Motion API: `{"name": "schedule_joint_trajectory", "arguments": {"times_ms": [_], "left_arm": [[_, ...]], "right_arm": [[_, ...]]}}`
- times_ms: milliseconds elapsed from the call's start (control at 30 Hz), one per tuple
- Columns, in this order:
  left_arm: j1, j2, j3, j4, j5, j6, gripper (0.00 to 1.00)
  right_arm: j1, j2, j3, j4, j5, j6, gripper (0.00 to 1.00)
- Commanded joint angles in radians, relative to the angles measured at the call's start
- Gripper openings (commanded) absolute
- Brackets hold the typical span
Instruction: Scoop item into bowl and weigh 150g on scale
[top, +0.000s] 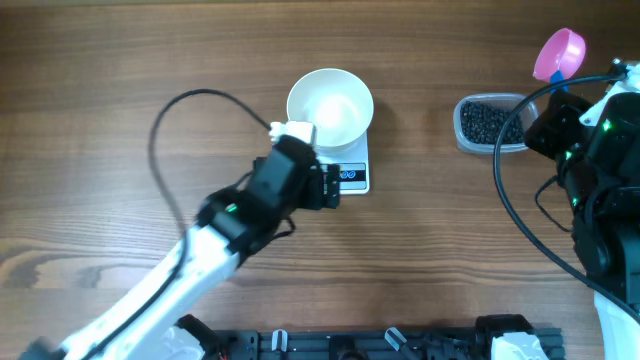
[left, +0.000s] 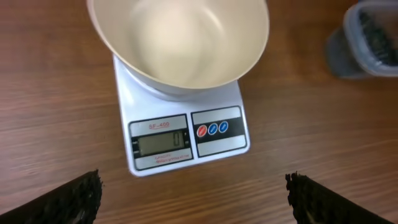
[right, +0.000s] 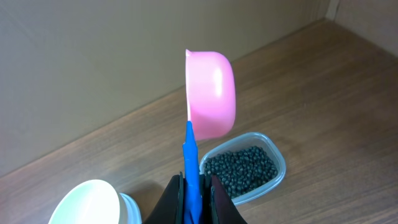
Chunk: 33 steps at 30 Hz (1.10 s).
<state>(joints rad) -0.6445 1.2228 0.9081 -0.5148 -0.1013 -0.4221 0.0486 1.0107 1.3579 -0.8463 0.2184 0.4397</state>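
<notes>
1. The left tool (left: 193, 176) hovers low over the worktop (left: 56, 112), just in front of the scale (left: 180, 134). Its jaws are spread wide, one at each lower corner of the wrist view, and grip nothing.
2. The right tool (right: 194, 186) is on the right side. Its jaws are closed tight on the blue handle (right: 189, 149) of a pink scoop (right: 211, 93).
3. The scale lies flat near the middle of the worktop. Its front edge carries a grey display (left: 160, 144), which reads what looks like a single 0. Three round buttons (left: 213, 129) sit beside the display.
4. The bowl (left: 249, 56) stands upright on the scale's platform and overhangs both sides. Its inside shows plain white.
5. The beans (right: 239, 168) are heaped in a clear tub (right: 277, 177). The tub sits on the worktop to the right of the scale, well apart from it.
6. The scoop is held in the air beyond the tub's right end. Its handle points toward the front and its cup is turned on its side.
</notes>
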Motion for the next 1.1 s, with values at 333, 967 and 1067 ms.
{"name": "schedule_joint_trajectory", "arguments": {"times_ms": [333,967,1067], "left_arm": [[0.263,-0.134,0.003,-0.275,0.112,0.078,1.0],[0.263,-0.132,0.003,-0.276,0.112,0.078,1.0],[0.263,-0.132,0.003,-0.276,0.112,0.078,1.0]], "right_arm": [[-0.004,0.002,0.024,0.005,0.019,-0.021,0.05],[-0.004,0.089,0.024,0.036,0.044,-0.092,0.04],[-0.004,0.089,0.024,0.004,0.044,-0.098,0.04]]}}
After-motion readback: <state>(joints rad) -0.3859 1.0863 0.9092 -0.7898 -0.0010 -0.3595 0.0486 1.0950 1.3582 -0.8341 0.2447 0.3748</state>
